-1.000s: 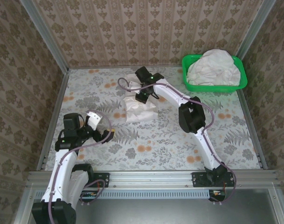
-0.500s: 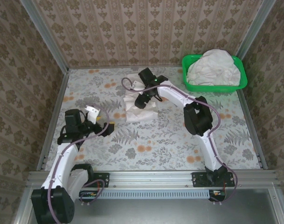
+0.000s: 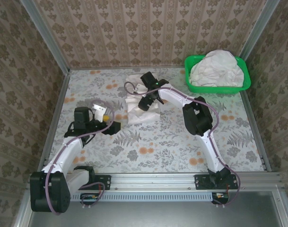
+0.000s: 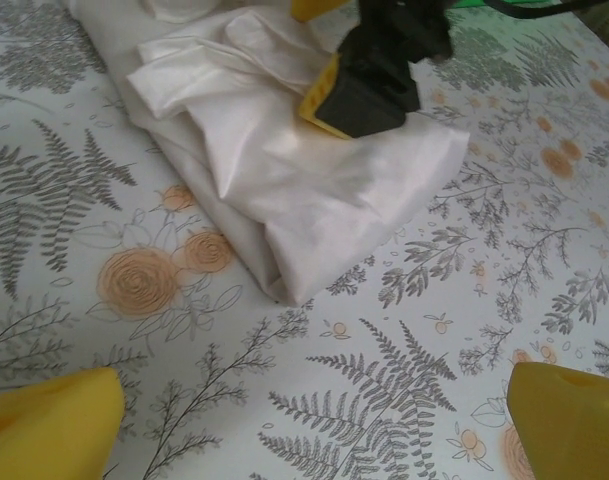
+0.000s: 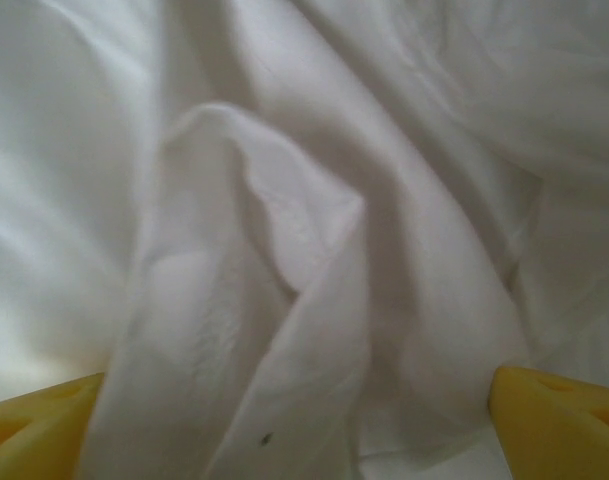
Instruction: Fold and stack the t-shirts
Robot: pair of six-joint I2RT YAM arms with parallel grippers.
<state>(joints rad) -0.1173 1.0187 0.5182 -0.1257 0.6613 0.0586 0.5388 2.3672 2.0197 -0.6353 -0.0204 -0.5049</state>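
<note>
A folded white t-shirt [image 3: 143, 112] lies crumpled on the patterned table [image 3: 181, 137], left of centre. My right gripper [image 3: 144, 101] presses down on its top, and the left wrist view shows it as a black body with a yellow pad [image 4: 369, 85] on the t-shirt [image 4: 284, 190]. From the right wrist, the gripper [image 5: 299, 440] is open and its yellow fingertips [image 5: 559, 420] straddle a raised fold of white cloth [image 5: 284, 280]. My left gripper [image 3: 115, 126] hovers open just left of the shirt's near corner, with bare table between its yellow fingertips [image 4: 49, 430].
A green plastic basket [image 3: 246, 81] stands at the back right, heaped with more white shirts [image 3: 214, 66]. Patterned walls and metal rails close in the table on three sides. Open table lies in front of the folded shirt and to its right.
My left arm has swung right and forward, bringing its gripper close to the shirt's near left corner. The right gripper shifted slightly on top of the shirt.
</note>
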